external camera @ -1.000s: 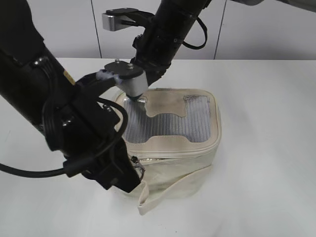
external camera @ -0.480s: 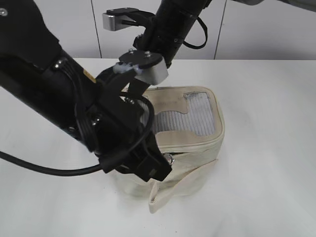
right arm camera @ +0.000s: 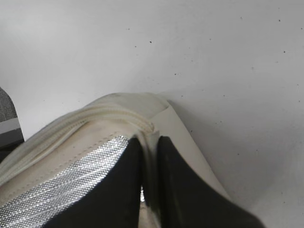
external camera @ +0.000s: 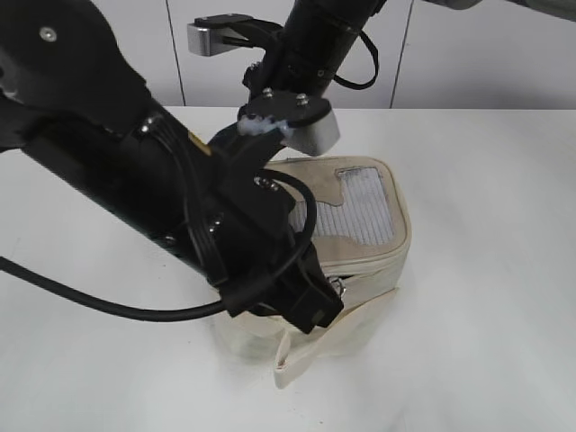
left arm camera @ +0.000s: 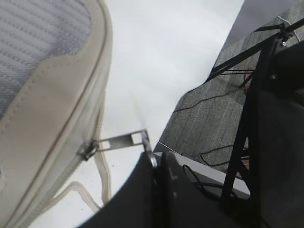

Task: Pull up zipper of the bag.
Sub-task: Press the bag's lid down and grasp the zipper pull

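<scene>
left gripper (left arm camera: 153, 159) has dragged zipper (left arm camera: 121, 141) pull rightward, seemingly.

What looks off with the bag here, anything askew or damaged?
No damage visible. The bag looks skewed: the right gripper is shut on a fold of the lid edge, bunching the fabric, while the left gripper holds the zipper pull stretched out sideways. The strap lies loose on the table.
</scene>
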### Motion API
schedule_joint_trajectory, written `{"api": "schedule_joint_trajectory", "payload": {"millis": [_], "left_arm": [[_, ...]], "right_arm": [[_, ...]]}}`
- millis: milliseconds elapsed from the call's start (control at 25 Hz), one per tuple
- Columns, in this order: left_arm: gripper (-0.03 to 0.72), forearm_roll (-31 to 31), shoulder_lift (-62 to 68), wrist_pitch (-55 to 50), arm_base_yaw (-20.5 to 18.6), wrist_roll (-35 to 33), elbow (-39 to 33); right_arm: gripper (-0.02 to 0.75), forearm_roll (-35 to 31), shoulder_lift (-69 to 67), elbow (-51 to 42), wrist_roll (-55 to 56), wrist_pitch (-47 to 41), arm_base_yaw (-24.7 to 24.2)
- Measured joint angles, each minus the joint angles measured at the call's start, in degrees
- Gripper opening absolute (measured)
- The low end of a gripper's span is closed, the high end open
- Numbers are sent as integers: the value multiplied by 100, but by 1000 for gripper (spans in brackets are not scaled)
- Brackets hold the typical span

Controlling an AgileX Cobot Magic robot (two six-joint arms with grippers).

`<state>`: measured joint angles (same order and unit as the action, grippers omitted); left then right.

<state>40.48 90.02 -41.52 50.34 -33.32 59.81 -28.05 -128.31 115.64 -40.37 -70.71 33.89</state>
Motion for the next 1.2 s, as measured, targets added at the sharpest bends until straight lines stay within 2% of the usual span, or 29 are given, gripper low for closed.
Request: {"api": "schedule_joint_trajectory", "payload": {"millis": [1040,1120,1200], "left_arm": [[0,73,268,-229,26,-89,236],[21,52,268,-293,26,-89,238],[75,31,217,-405,39,-89,246]], "right_arm": [[71,11,0,0,-6,0,-10],[71,11,0,0,22,0,-10],[71,11,0,0,65,0,-10]]}}
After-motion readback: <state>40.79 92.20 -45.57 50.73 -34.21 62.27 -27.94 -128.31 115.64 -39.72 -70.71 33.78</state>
